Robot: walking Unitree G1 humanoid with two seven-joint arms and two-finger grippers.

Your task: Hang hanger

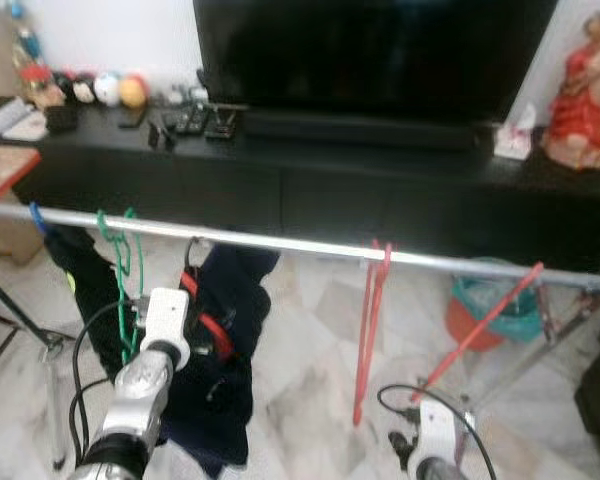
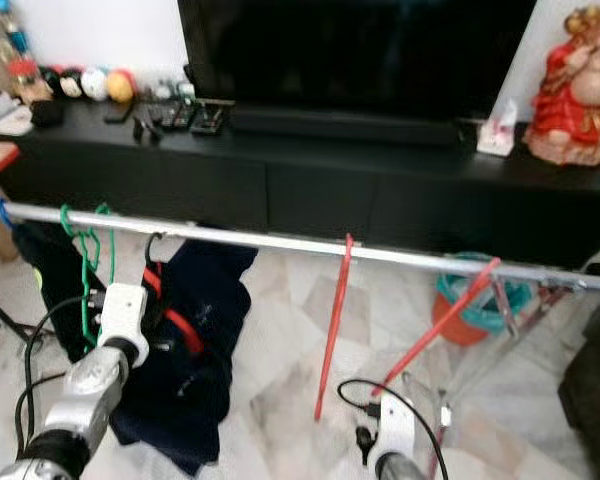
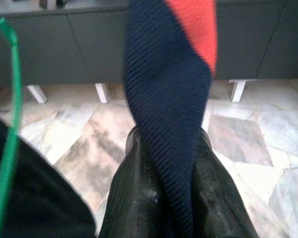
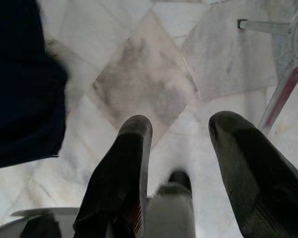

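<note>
A silver rail (image 1: pixel 280 243) runs across in front of me. On it hang a green hanger (image 1: pixel 125 270), a black hanger hook (image 1: pixel 192 245) carrying a navy garment with a red stripe (image 1: pixel 230 370), and a bare red hanger (image 1: pixel 370 330). A second red hanger (image 1: pixel 485 320) leans slanted against the rail further right. My left gripper (image 3: pixel 166 136) is raised to the garment and shut on a fold of its navy and red cloth (image 3: pixel 169 74). Low on the right, my right gripper (image 4: pixel 181 129) is open over the marble floor, with nothing between its fingers.
Behind the rail stand a long black TV bench (image 1: pixel 310 170) and a large TV (image 1: pixel 370 50), with a red figurine (image 1: pixel 590 90) at the bench's right end. A teal and orange bucket (image 1: pixel 490 310) sits on the floor beyond the rail. The rack's leg (image 1: pixel 50 390) stands at the left.
</note>
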